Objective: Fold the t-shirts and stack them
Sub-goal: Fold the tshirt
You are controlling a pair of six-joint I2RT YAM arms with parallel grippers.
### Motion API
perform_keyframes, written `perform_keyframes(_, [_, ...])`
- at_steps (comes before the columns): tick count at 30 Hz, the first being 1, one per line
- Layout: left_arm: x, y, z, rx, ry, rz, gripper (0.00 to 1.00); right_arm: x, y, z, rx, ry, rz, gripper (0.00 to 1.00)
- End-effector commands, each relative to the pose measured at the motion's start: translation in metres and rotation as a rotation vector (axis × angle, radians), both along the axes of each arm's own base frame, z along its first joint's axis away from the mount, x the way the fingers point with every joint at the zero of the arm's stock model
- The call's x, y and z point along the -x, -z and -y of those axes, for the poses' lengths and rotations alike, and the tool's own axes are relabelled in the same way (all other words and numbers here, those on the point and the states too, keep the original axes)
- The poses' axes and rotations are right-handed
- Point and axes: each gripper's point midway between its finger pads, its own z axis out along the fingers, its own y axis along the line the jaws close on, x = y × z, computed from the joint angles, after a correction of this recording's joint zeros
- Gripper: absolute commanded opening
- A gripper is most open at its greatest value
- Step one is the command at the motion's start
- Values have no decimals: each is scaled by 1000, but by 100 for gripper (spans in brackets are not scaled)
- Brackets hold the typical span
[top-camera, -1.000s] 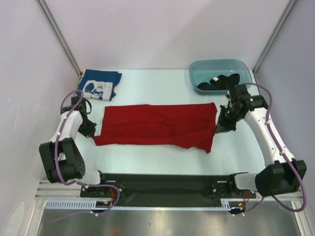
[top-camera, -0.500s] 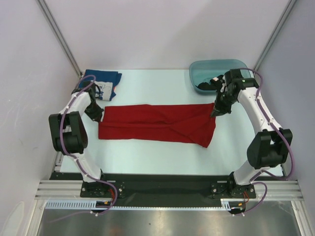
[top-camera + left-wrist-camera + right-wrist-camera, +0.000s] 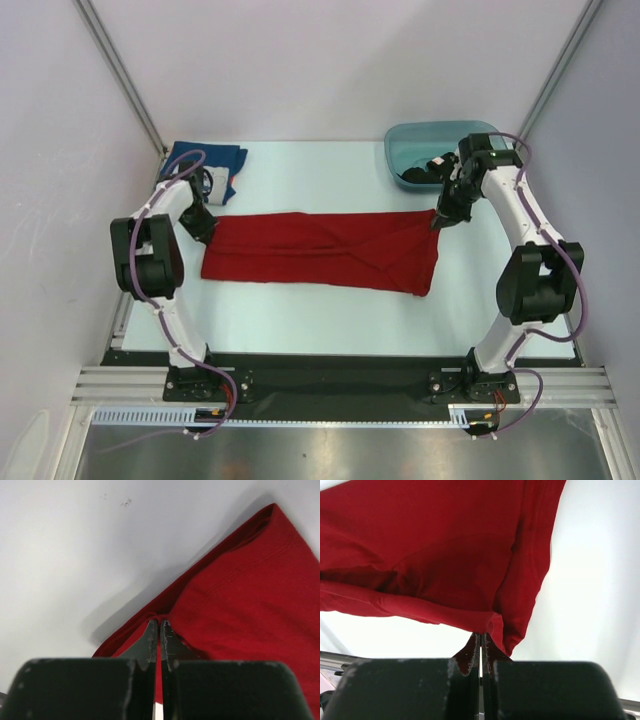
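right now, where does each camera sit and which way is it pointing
top external: fixed above and behind the bases, looking down and forward over the table; shows the left arm, right arm, red t-shirt, blue t-shirt and teal tub.
left wrist: on the left arm, looking along the shut left tool, which pinches the red t-shirt's edge.
right wrist: on the right arm, looking along the shut right tool, pinching its other end.
shared: all three show the red t-shirt and the table.

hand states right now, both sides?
Left hand: closed, pinching the red t-shirt at its edge.
Right hand: closed, pinching the red t-shirt at its other end.
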Motion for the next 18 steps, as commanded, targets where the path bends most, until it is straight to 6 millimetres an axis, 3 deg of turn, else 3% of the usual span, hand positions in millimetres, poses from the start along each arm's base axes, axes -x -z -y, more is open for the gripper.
perform_keyframes(1, [-14, -3, 4, -5, 35, 10, 0, -20, -6, 7, 19, -2, 61, 0])
perform_keyframes(8, [-24, -2, 3, -10, 45, 14, 0, -36, 2, 7, 22, 1, 60, 0])
perform_keyframes(18, [-34, 3, 0, -19, 49, 12, 0, -65, -4, 3, 0, 24, 98, 0])
